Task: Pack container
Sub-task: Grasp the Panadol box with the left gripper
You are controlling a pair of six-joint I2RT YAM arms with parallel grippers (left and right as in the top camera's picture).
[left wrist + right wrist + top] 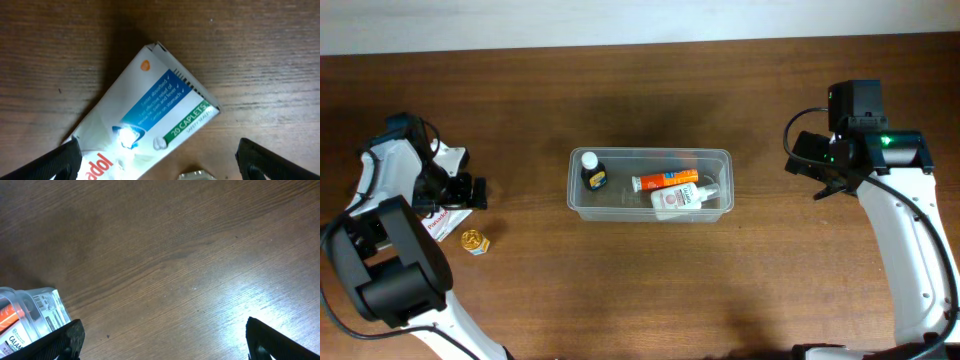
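The clear plastic container (650,205) stands at the table's middle. It holds a dark bottle with a white cap (593,174), an orange tube (665,181) and a white bottle (682,199). Its corner shows in the right wrist view (30,311). A white caplet box (444,221) lies flat at the left, large in the left wrist view (145,112). My left gripper (462,193) is open just above the box, its fingers (160,165) wide apart. My right gripper (812,168) is open and empty over bare wood, right of the container (162,340).
A small gold-wrapped item (473,241) lies next to the caplet box, its edge showing in the left wrist view (197,175). The table's far edge runs along the top of the overhead view.
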